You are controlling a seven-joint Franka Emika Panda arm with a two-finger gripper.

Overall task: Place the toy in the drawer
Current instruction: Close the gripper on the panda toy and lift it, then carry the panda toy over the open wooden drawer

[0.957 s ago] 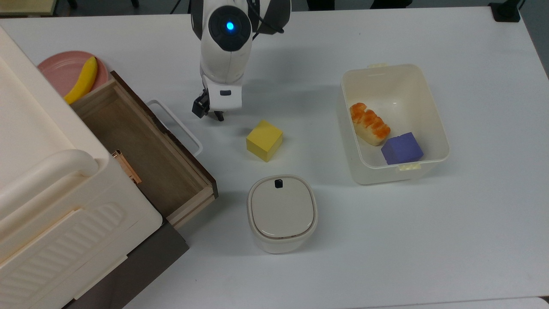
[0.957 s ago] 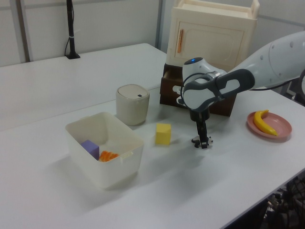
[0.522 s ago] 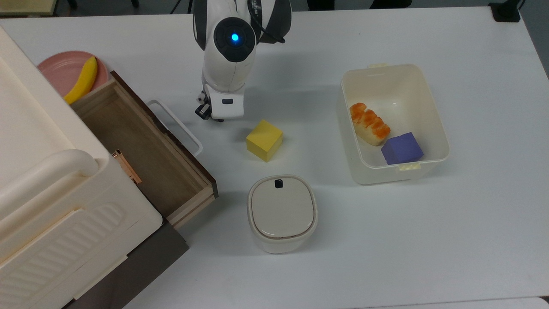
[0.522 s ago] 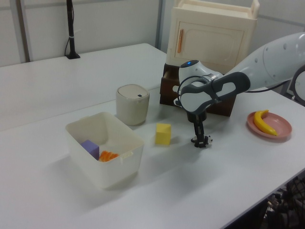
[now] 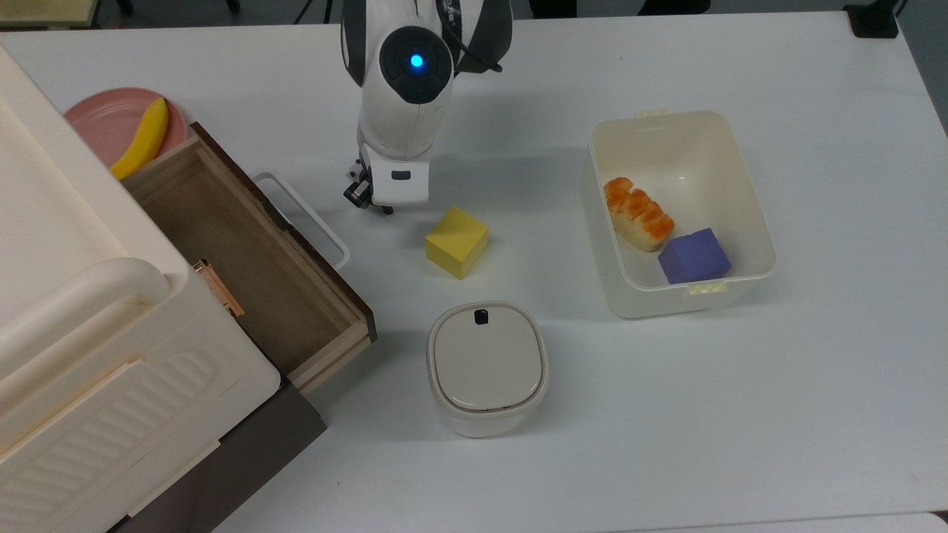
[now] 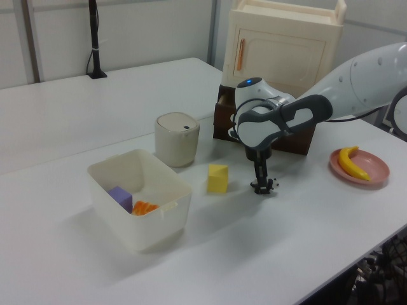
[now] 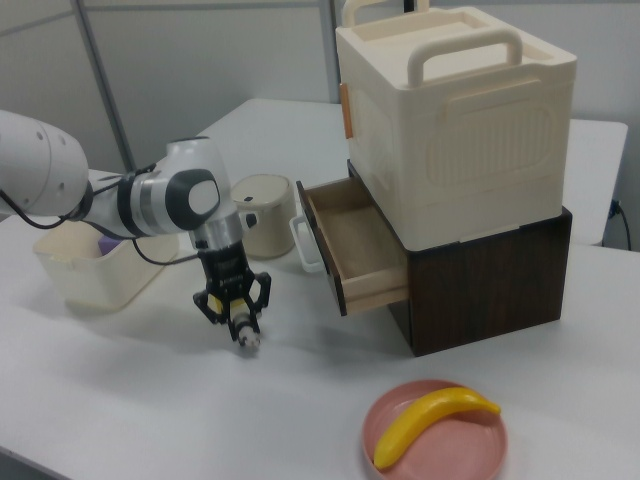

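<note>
Shifted toward the yellow foam cube point(image 5: 456, 241) since a second ago: top view has the end effector point(image 5: 368, 201) between that cube and the open wooden drawer point(image 5: 244, 255).

Left view: tiny black-and-white panda toy point(image 6: 272, 185) on the white surface point(image 6: 305, 241), touching the tips, cube-far side.

Right view: end effector point(image 7: 245, 335) looks shut around the toy point(image 7: 249, 342). Lift straight, clear the drawer's white loop handle point(image 7: 297, 240), release low. No readable labels.
</note>
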